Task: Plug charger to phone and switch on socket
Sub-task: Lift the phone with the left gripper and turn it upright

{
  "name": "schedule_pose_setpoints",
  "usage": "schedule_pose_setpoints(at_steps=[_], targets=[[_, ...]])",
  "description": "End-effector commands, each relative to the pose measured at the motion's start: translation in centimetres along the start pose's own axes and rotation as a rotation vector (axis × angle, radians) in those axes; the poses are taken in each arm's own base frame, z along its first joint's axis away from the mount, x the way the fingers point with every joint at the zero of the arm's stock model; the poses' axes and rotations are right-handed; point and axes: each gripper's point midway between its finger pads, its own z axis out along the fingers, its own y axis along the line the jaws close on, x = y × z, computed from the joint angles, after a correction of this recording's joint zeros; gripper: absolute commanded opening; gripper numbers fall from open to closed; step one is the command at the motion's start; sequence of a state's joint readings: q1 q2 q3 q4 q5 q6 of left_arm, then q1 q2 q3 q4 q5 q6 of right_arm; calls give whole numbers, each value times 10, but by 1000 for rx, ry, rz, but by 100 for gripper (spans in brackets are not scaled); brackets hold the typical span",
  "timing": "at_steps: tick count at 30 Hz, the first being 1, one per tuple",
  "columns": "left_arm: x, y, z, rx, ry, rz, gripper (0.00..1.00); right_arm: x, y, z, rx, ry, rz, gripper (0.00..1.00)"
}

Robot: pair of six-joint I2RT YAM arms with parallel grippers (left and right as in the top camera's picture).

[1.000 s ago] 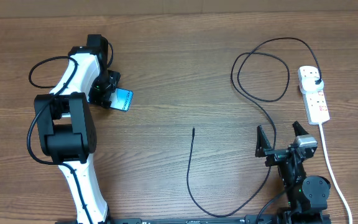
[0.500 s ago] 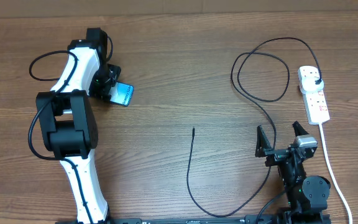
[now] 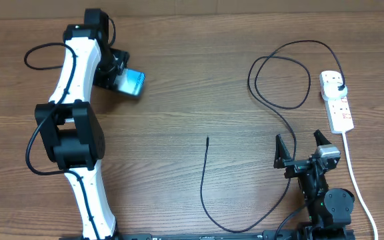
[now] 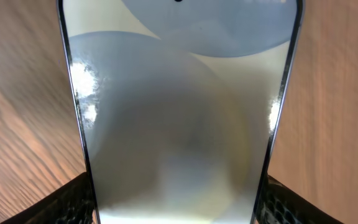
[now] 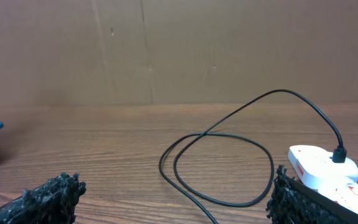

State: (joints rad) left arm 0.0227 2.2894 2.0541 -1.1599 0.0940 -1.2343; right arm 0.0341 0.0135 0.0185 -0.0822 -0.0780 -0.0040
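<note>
Left tool (image 3: 121,79): grips the phone (image 3: 133,83) by its long edges, near the desk's (image 3: 199,80) far left corner, lit screen facing up. Right tool (image 3: 297,139): stands wide open, holding nothing, at the near right edge. Charger (image 3: 207,143): lies looped across the desk's right half, free tip toward the middle, plug seated in the socket (image 3: 342,113) by the right edge.

The phone (image 4: 179,124) is cut off top and bottom (screen blurred); socket (image 3: 337,101) switches too small to tell
</note>
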Motion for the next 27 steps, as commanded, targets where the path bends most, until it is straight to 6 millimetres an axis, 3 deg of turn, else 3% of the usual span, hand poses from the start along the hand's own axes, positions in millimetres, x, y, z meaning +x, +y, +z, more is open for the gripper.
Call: schedule_pose_setpoints(at_steps=[1, 8, 17, 27], targets=[[25, -25, -16, 122, 173, 30, 4, 2, -2, 0, 9, -4, -3, 100], [85, -50, -43, 285, 536, 63, 4, 2, -2, 0, 9, -4, -3, 100], [138, -62, -85, 404, 875, 115, 4, 2, -2, 0, 9, -4, -3, 100], [163, -65, -118, 477, 1088, 141, 4, 2, -2, 0, 9, -4, -3, 100]])
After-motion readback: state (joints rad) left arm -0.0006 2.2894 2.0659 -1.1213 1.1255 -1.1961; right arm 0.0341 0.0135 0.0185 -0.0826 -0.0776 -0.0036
